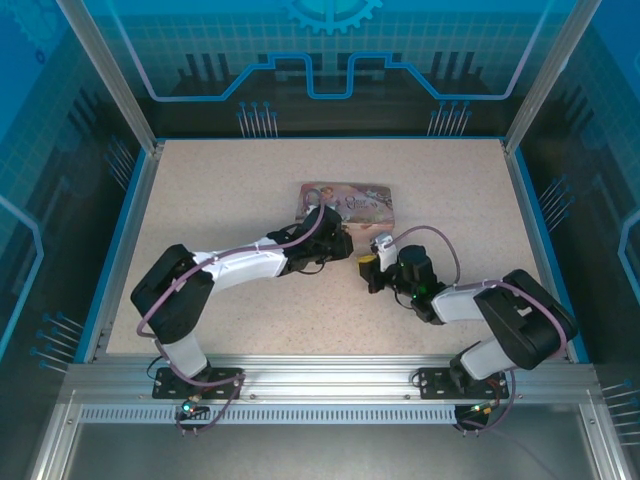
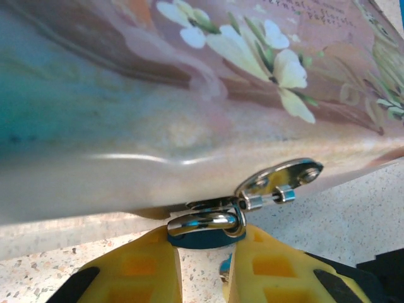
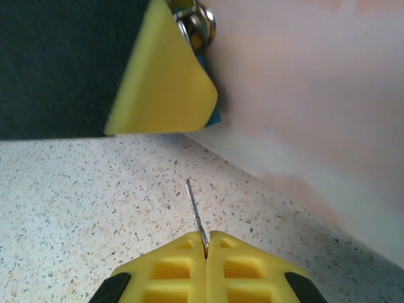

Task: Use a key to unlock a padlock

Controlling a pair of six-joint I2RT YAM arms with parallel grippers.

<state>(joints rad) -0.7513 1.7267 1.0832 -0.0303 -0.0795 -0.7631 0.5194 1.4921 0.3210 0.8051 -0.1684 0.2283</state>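
Observation:
The padlock [image 2: 205, 228], a shiny shackle over a bluish body, hangs from the metal hasp [image 2: 281, 180] at the front edge of the pink illustrated tin [image 2: 189, 82]. My left gripper [image 2: 205, 249] is closed on it from below, with a yellow pad on each side. In the right wrist view the padlock [image 3: 197, 25] peeks out above the left arm's yellow finger [image 3: 161, 82]. My right gripper [image 3: 207, 245] is shut on the key [image 3: 194, 207]. Its thin blade sticks out over the table toward the tin [image 3: 303, 95], a short way from the padlock. From above, both grippers [image 1: 340, 243] [image 1: 367, 265] meet just in front of the tin [image 1: 348, 203].
The tin lies flat near the middle of the speckled table [image 1: 220, 200]. A blue rim and see-through walls [image 1: 130, 180] enclose the table on the left, right and far sides. Both arms reach inward from the near edge, their cables looping above them.

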